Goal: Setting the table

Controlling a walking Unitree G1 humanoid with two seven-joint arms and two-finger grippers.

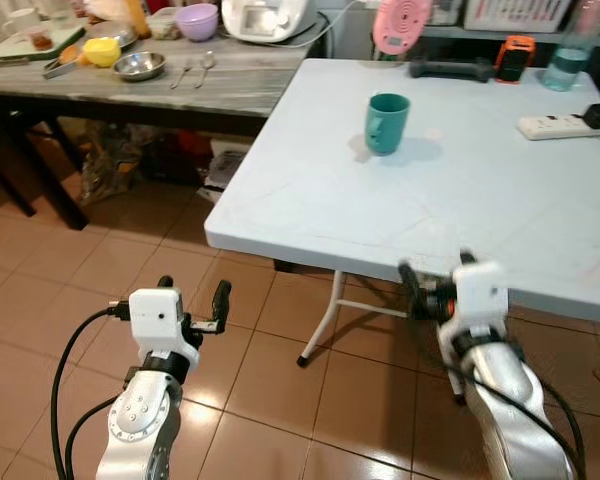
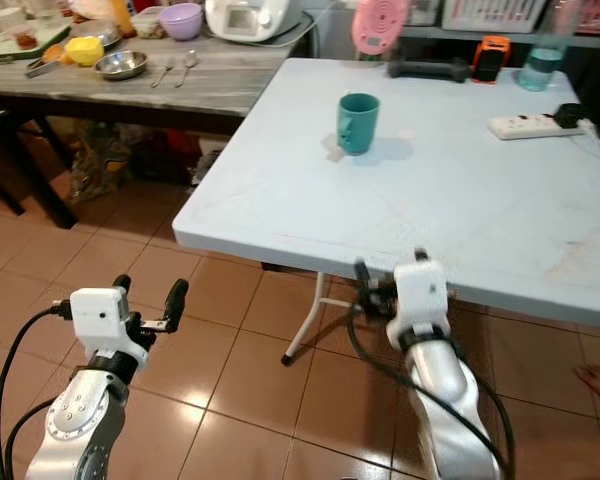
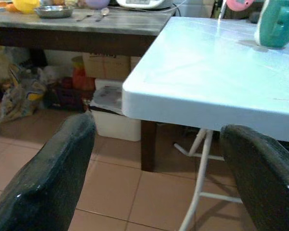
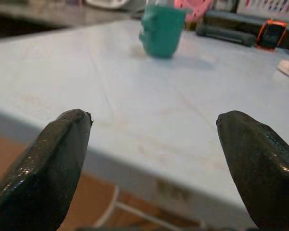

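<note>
We saw a teal mug (image 1: 387, 122) standing upright on the white table (image 1: 480, 210), its contents hidden, while our left gripper (image 1: 192, 303) and right gripper (image 1: 435, 274) hung spread apart, holding nothing, before its near edge.

- Your head cameras look forward and down over the white surface (image 1: 460, 190).
- Your wrist cameras face it low, from near its edge; all share the teal mug (image 1: 386, 123).

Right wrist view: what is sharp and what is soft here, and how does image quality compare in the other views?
Right wrist view: black fingers are sharpest; the near table edge and the teal mug are soft. Left wrist view: fingers blurred, white table brightly lit, almost washed out. Left eye view: right gripper smeared; floor tiles show glare.
</note>
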